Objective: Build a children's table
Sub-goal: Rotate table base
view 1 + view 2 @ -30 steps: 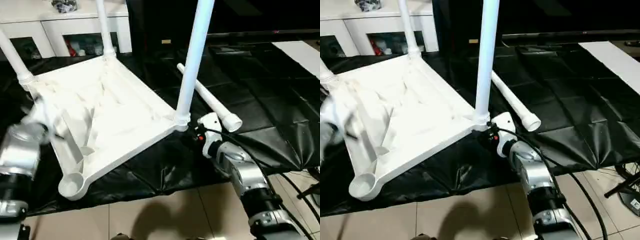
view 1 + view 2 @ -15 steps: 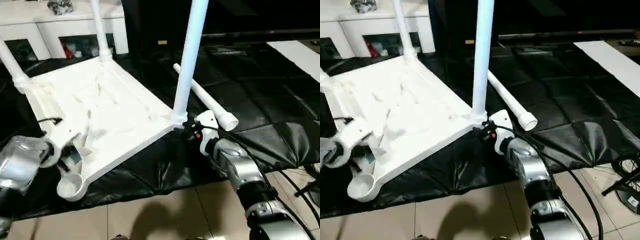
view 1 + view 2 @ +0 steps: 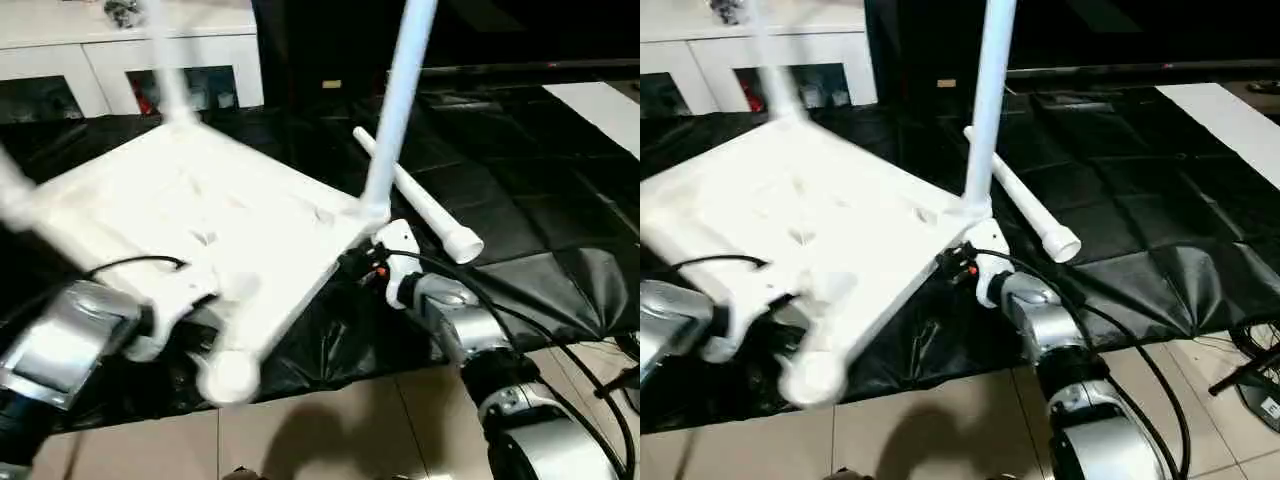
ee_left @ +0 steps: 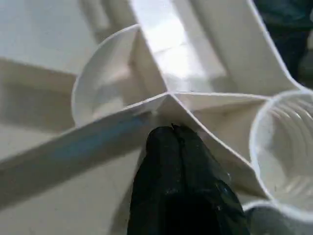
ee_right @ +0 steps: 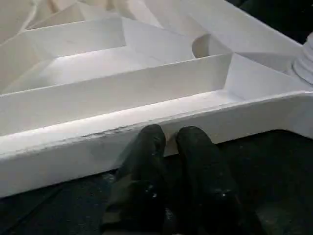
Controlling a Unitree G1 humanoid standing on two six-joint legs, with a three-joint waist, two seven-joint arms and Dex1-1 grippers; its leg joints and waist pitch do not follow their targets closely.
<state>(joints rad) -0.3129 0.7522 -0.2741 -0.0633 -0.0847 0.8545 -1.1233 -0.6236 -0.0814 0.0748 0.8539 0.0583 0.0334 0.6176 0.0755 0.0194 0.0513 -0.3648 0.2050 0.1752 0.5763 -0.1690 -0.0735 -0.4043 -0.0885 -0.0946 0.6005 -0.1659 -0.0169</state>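
Tabletop (image 3: 200,215) is best steadied: left fingers (image 4: 178,147) pressed together on a rib, right fingers (image 5: 193,139) nearly together at the rim, empty socket (image 3: 228,375) kept reachable.

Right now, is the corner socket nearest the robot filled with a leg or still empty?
Empty. In the left wrist view the socket is an open ribbed cup, and the fourth leg lies loose on the black mat.

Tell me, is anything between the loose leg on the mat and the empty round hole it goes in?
Yes. The tabletop itself and the standing leg lie between the loose leg and the empty corner socket.
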